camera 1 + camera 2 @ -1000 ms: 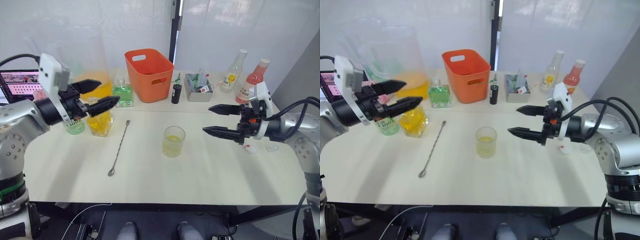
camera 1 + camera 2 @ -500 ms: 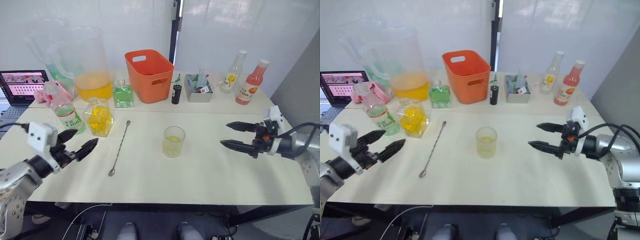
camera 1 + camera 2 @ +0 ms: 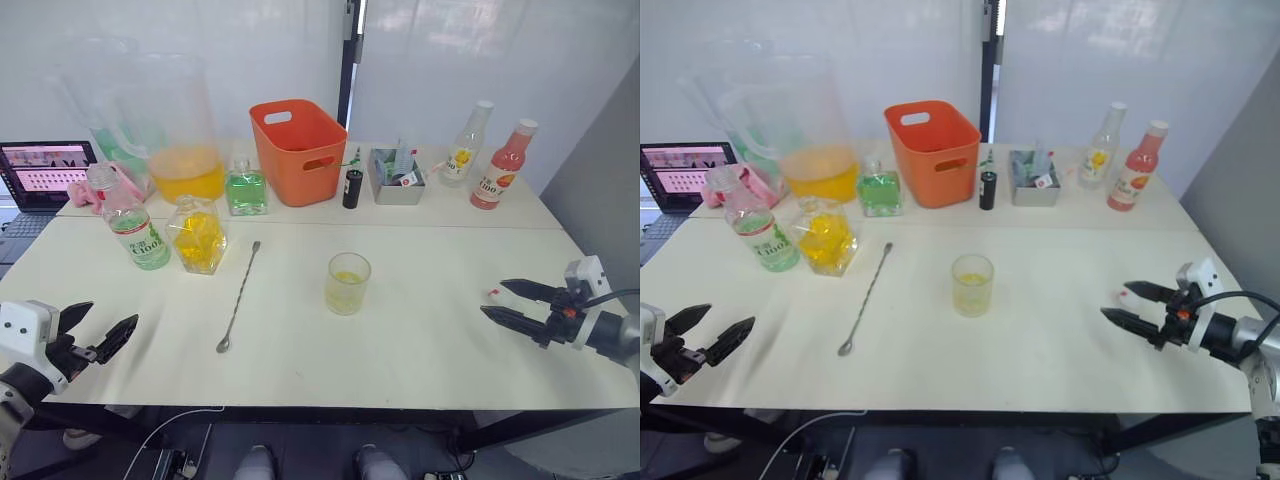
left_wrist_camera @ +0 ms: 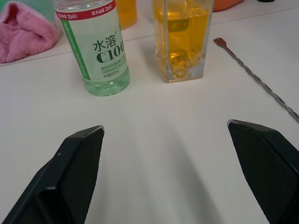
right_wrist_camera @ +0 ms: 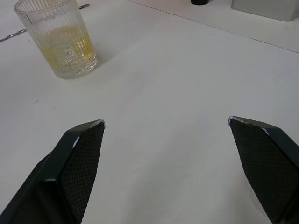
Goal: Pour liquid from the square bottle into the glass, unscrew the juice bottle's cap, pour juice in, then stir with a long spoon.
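Note:
The ribbed glass [image 3: 348, 283] stands mid-table with a little yellow liquid in it. Left of it lies the long spoon [image 3: 238, 297], bowl end toward me. The square bottle [image 3: 198, 236] of amber liquid stands at the back left, beside the juice bottle [image 3: 130, 224] with a green C100 label and its cap off. My left gripper [image 3: 112, 314] hangs open and empty at the front left corner, well short of both bottles. My right gripper [image 3: 494, 298] is open and empty at the front right, far to the right of the glass [image 5: 70, 42].
Along the back stand a big pitcher [image 3: 180, 125] of orange liquid, a green flask [image 3: 245, 188], an orange basket [image 3: 298, 148], a grey box [image 3: 396, 175] and two more bottles [image 3: 503, 165]. A laptop [image 3: 45, 170] sits far left. A small white bit [image 3: 495, 294] lies by the right fingers.
Both arms have drawn back and down toward the near table edge, the left away from the bottles, the right away from the glass. Both grippers stayed open and empty.

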Available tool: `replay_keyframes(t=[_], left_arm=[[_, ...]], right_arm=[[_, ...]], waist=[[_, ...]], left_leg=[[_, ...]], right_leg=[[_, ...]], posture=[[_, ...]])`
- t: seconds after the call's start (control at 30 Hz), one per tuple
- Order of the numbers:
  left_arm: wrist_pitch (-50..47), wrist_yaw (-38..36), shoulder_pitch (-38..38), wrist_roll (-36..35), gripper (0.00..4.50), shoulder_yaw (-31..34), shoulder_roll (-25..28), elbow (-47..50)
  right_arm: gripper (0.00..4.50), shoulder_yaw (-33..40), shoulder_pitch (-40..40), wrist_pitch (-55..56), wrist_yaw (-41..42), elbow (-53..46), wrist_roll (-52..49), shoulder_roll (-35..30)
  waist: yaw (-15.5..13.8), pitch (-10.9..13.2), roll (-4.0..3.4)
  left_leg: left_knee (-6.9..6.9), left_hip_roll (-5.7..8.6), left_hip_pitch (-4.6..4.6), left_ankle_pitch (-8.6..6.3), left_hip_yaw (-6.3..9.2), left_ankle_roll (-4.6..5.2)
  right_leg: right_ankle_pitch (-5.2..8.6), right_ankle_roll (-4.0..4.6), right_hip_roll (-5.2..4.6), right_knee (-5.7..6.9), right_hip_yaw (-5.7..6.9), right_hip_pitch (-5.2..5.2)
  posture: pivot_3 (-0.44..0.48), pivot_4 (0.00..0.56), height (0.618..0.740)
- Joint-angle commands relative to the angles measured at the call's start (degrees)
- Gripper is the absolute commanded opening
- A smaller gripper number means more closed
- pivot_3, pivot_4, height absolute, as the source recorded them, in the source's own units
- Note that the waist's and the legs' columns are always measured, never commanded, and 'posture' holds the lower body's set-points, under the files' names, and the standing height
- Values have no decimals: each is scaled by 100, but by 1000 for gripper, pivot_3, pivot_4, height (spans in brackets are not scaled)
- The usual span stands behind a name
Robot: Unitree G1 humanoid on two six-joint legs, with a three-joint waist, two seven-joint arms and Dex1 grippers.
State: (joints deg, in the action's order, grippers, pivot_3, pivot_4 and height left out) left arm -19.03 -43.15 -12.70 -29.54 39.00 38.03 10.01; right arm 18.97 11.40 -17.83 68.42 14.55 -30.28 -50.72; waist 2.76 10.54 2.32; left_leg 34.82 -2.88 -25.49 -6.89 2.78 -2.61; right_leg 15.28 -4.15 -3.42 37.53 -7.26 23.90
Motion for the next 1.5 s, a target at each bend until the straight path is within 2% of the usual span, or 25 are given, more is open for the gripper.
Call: replay_keyframes(t=[0.03, 0.13, 0.37, 0.53, 0.77, 0.97, 1.2, 1.43, 1.5], left_arm=[[89, 105, -72, -68, 4474, 92, -49, 262], [134, 176, -53, -17, 4474, -32, -125, 330], [-318, 963, 278, -9, 4474, -692, -499, 1025], [-1039, 1867, 855, 94, 4474, -1618, -947, 1611], [-1928, 2887, 1380, 563, 4474, -2632, -1418, 1793], [-2872, 3395, 1933, 742, 4474, -3118, -1669, 1491], [-3610, 3651, 2237, 1068, 2292, -3543, -1771, 1209], [-3610, 3372, 2309, 1130, 42, -3631, -1676, 1144], [-3531, 3040, 2271, 1018, 42, -3669, -1547, 1144]], right_arm=[[4500, 237, -69, 45, -41, -193, -45, -74], [4500, 251, -95, 6, -100, -311, -72, -76], [4500, 256, -227, -181, -212, -1009, -263, -16], [4500, 249, -510, -784, -201, -2159, -719, -112], [4500, 230, -864, -1466, -318, -3439, -1181, -220], [4500, 353, -983, -1642, -485, -3845, -1299, -263], [4500, 541, -1092, -1867, -759, -4223, -1430, -278], [4500, 604, -1161, -1941, -881, -4351, -1464, -299], [4500, 593, -1201, -1911, -892, -4356, -1435, -288]], waist=[[9, 0, 0], [19, 0, -1], [-18, -1, -1], [-30, -1, -2], [-10, -3, -1], [-45, -3, 1], [-39, -11, -9], [-75, -16, -11], [-77, -17, -12]], left_leg=[[0, 0, 0, 0, 0, 0], [0, 0, 1, 0, -1, 0], [3, 1, -1, 1, 0, 1], [8, 3, 5, 1, 3, 2], [3, 4, 32, 1, 14, 2], [7, 9, 30, -3, 17, -5], [4, 10, 29, -1, 19, 0], [6, 14, 29, -17, 19, -26], [5, 14, 29, -18, 20, -28]], right_leg=[[0, 0, 0, 0, 0, 0], [0, 0, 0, 1, -1, 1], [0, -2, 0, -1, -1, -4], [-1, -9, 0, -5, 0, -22], [-6, -20, 3, -47, 5, -72], [-7, -22, 1, -52, 7, -76], [-10, -26, 0, -59, 7, -79], [-12, -29, -3, -75, 7, -87], [-12, -29, -3, -75, 7, -86]], posture=[[0, 150, 740], [0, 150, 740], [0, 150, 740], [0, 150, 740], [0, 150, 740], [0, 150, 740], [0, 150, 740], [0, 150, 740], [0, 150, 740]])
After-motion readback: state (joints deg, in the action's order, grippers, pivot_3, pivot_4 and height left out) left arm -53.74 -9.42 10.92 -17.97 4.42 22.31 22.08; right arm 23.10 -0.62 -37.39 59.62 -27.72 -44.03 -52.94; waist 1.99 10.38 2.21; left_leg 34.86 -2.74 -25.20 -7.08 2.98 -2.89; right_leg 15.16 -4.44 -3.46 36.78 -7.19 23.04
